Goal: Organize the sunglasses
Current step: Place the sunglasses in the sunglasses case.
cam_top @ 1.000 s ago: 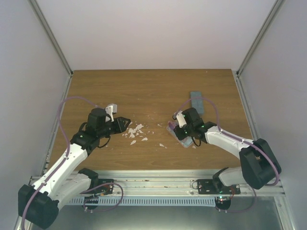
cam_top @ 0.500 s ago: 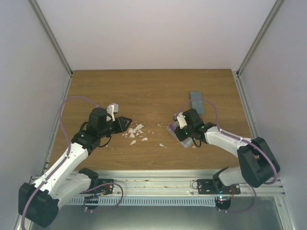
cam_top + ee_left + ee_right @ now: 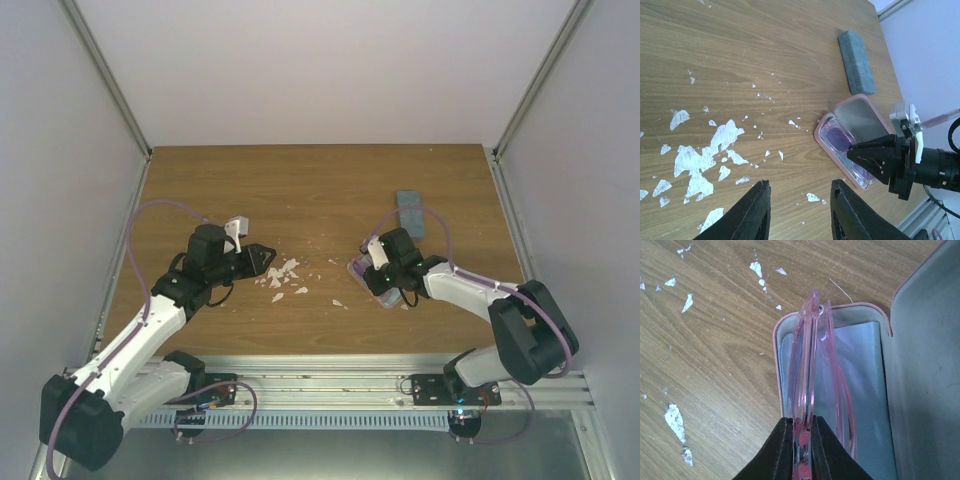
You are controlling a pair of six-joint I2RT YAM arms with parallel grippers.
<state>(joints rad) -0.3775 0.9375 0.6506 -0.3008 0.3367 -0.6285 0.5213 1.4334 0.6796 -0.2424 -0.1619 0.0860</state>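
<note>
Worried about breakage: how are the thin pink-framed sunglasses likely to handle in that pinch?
The translucent pink-framed sunglasses look thin, so probably light and slightly flexible. The right claw pinches one narrow edge, so they may pivot or slip. The pale blue cloth in the open pink case should cushion them.

Overhead camera looks down; both close wrist cameras share the open pink case [image 3: 862, 119].

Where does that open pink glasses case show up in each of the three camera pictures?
Top external: the open pink case sits just right of centre, small.
Left wrist: right of centre, lid open.
Right wrist: it fills the right half.
Shared landmark: the white flecks, left of the case in every view.
</note>
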